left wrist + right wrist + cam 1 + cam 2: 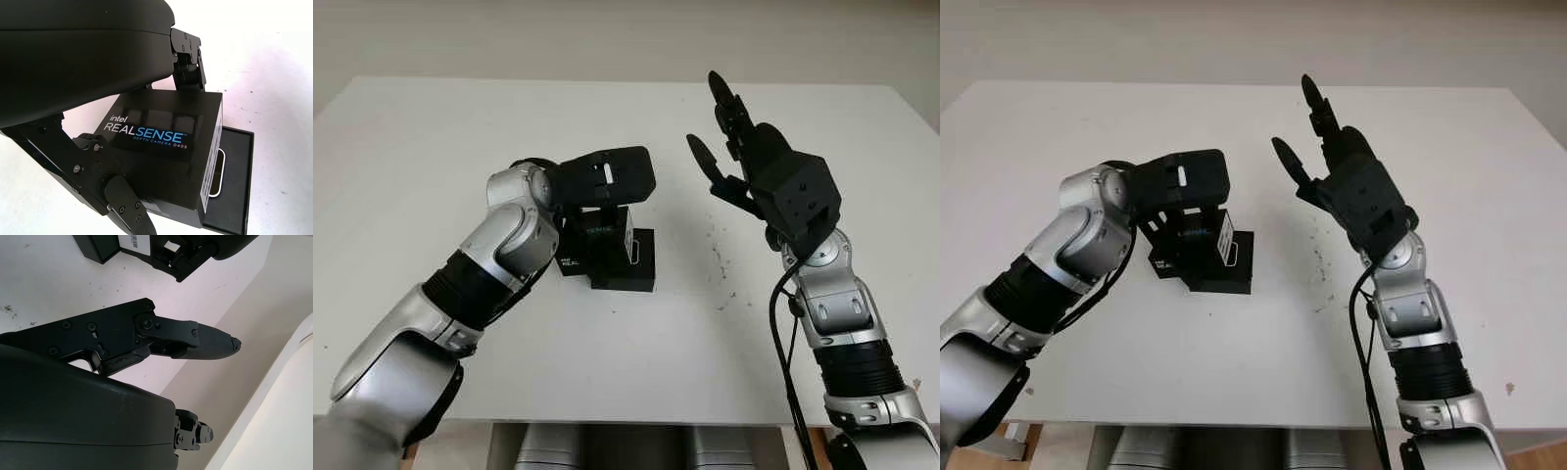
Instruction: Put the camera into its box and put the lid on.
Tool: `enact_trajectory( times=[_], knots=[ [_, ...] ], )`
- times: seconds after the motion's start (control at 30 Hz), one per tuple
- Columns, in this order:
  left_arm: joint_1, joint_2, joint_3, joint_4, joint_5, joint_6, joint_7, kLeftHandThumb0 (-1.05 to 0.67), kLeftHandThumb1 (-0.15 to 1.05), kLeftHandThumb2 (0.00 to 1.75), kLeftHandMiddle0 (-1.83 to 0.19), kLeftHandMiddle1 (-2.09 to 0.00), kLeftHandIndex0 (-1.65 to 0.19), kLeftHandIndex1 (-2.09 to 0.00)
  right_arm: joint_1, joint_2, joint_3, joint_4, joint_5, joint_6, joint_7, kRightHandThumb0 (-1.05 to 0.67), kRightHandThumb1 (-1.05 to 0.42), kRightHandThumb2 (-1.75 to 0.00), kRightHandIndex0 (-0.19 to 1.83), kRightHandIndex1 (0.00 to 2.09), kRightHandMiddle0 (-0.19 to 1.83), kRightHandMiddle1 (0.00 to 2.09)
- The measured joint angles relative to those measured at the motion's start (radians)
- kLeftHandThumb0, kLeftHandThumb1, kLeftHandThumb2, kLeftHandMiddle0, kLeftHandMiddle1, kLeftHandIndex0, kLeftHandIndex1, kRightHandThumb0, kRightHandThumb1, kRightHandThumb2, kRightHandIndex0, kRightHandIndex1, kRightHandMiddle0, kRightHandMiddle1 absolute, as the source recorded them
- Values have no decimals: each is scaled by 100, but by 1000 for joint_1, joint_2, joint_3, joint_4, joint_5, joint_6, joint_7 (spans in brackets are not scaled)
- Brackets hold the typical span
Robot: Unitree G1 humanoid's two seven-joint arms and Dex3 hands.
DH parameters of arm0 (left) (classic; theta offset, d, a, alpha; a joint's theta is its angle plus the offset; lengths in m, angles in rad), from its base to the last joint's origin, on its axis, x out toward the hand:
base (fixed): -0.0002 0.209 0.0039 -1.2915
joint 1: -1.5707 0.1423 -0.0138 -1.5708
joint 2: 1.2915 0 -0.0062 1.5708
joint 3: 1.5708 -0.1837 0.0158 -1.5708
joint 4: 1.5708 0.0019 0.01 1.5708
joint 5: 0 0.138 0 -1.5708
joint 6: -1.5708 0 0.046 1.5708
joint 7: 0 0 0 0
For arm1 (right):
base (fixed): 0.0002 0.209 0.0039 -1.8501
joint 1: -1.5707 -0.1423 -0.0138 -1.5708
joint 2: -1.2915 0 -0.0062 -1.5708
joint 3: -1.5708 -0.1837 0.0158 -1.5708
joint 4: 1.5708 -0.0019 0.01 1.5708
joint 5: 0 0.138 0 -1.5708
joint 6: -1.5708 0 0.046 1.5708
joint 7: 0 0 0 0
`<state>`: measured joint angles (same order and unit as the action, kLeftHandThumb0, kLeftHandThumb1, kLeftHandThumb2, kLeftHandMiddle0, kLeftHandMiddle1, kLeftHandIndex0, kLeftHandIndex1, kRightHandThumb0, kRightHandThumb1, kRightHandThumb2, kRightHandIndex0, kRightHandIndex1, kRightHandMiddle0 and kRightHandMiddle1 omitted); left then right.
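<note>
Two robot hands: both are over the white counter (431, 137), one at work and one held clear.
Left robot hand (605, 178): it is set over the middle of the counter, with its fingers (129, 208) curled round the black lid (164, 147), which is printed with the RealSense name.
Lid: it is gripped from its sides and held tilted, partly over the box base (641, 262) and not yet seated on it.
Box base: a shallow black tray is seen flat on the counter, just beside and partly under the lid; one end of it is uncovered.
Camera (218, 172): a pale rounded end is visible in the tray at the lid's edge, and is judged to be the camera already lying in its box; most of it is hidden.
Right robot hand (734, 147): it is raised above the counter, well apart from the box, open and holding nothing.
Step in hand: the lidding is judged to be under way, with the camera's placing apparently done.
Next move: the lid would have to be levelled, squared to the tray's outline and lowered straight down; a skewed descent could jam a corner or push the tray along the counter.
</note>
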<state>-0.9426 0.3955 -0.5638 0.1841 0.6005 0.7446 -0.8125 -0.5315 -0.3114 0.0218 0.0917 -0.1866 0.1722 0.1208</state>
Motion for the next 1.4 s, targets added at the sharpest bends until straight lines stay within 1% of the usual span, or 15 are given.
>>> enact_trajectory(
  times=[0.17, 0.4, 0.53, 0.63, 0.83, 0.93, 0.97, 1.0, 1.07, 1.1, 1.2, 1.23, 1.27, 1.37, 1.4],
  knots=[
    [17, -10, 0, 10, 0, -62, 45, -22, 92, 5, -50, -173, -30, -150, 0, 8, -2, 0, 11, 0, -2, -73, -105, -55, -2, 5, 0, 10],
    [25, -28, -7, 3, 21, -56, 47, -26, 90, 5, -52, -176, -36, -158, 0, 8, -4, 0, 23, 6, -4, -74, -105, -55, -3, 5, -2, 9],
    [24, -41, -16, 3, 27, -55, 38, -29, 92, 6, -36, -168, -33, -157, 0, 8, -4, 0, 26, 7, -4, -75, -105, -55, -4, 5, -1, 9],
    [20, -49, -23, 3, 40, -47, 28, -31, 93, 6, -34, -163, -30, -157, -1, 11, -4, 4, 31, 7, -4, -76, -105, -55, -3, 5, -1, 10],
    [-4, -104, -22, -1, 40, 118, 7, -24, 96, 6, -28, -157, -23, -154, -1, 16, -3, 7, 30, 6, -8, -76, -105, -55, -3, 5, -1, 10],
    [-3, -140, 5, -17, 6, 236, 9, -30, 98, 6, -14, -156, 4, -167, -1, 16, -3, 8, 27, 6, -12, -76, -105, -55, -3, 5, -1, 11],
    [-4, -142, 6, -25, 1, 260, 11, -34, 100, 6, -10, -152, 11, -157, -1, 16, -3, 8, 27, 5, -12, -76, -105, -55, -2, 5, -1, 11],
    [-4, -142, 8, -33, -6, 279, 11, -36, 102, 7, -8, -147, 16, -111, -1, 16, -3, 10, 27, 2, -12, -76, -105, -55, -2, 5, -1, 11],
    [-7, -142, 8, -48, -19, 306, 11, -38, 104, 7, 1, -146, 18, -67, -1, 16, -3, 13, 29, -3, -12, -76, -105, -55, -2, 5, -1, 11],
    [-10, -141, 4, -53, -25, 315, 11, -39, 104, 9, 3, -156, 15, -52, -1, 16, -3, 15, 29, -4, -12, -77, -105, -55, -2, 6, 0, 12],
    [-22, -137, -7, -63, -44, 339, 11, -40, 105, 11, 15, -159, 12, -49, -1, 16, -2, 16, 27, -14, -12, -77, -105, -55, -1, 6, 1, 13],
    [-27, -137, -11, -63, -49, 349, 11, -40, 105, 11, 17, -155, 15, -57, -2, 16, -2, 16, 26, -16, -12, -77, -105, -56, -1, 6, 1, 13],
    [-33, -135, -15, -65, -56, 358, 11, -40, 105, 12, 18, -141, 17, -66, -2, 16, -2, 17, 26, -17, -12, -77, -105, -56, -1, 6, 1, 13],
    [-50, -127, -36, -72, -80, 385, 11, -41, 105, 12, 19, -125, 19, -47, -2, 16, -2, 19, 25, -17, -12, -77, -105, -56, -1, 6, 0, 14],
    [-54, -124, -45, -75, -86, 387, 11, -40, 105, 11, 19, -126, 15, -45, -2, 16, -2, 20, 26, -17, -11, -77, -105, -56, -1, 6, 0, 14]
  ],
)
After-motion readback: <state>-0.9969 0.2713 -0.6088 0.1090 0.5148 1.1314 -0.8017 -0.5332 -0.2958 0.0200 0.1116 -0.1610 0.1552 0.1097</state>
